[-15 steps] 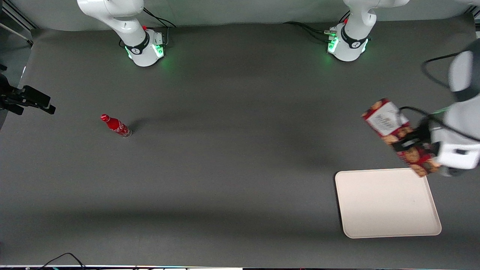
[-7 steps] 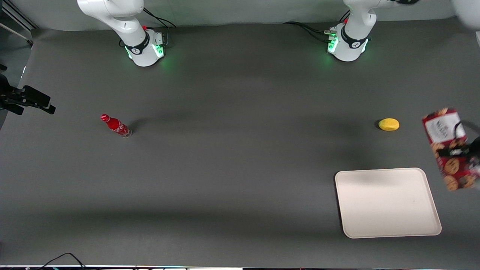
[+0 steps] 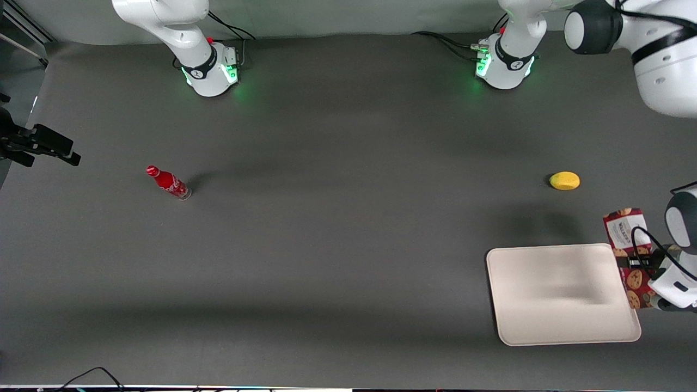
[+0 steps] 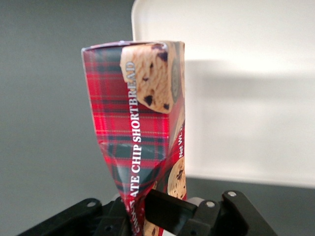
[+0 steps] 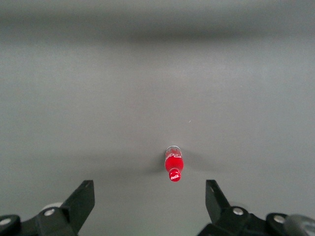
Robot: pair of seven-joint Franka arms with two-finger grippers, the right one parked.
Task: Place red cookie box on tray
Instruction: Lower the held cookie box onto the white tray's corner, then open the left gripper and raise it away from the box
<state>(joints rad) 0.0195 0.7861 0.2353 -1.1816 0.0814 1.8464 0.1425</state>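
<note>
My left gripper [image 3: 641, 262] is shut on the red cookie box [image 3: 627, 242], a dark-red plaid box with cookie pictures and a white label panel. It holds the box in the air beside the edge of the cream-beige tray [image 3: 550, 277] at the working arm's end of the table. In the left wrist view the box [image 4: 140, 123] is pinched and creased between the jaws of the gripper [image 4: 147, 209], and the tray [image 4: 246, 73] lies below it with the box's shadow across it. The tray holds nothing.
A yellow lemon-like object [image 3: 564, 180] lies on the dark table farther from the front camera than the tray. A small red bottle [image 3: 167, 182] stands toward the parked arm's end; it also shows in the right wrist view [image 5: 173, 165].
My gripper has carried the box from above the lemon spot, out sideways, then nearer the front camera and down beside the tray's edge. The lemon has come into view.
</note>
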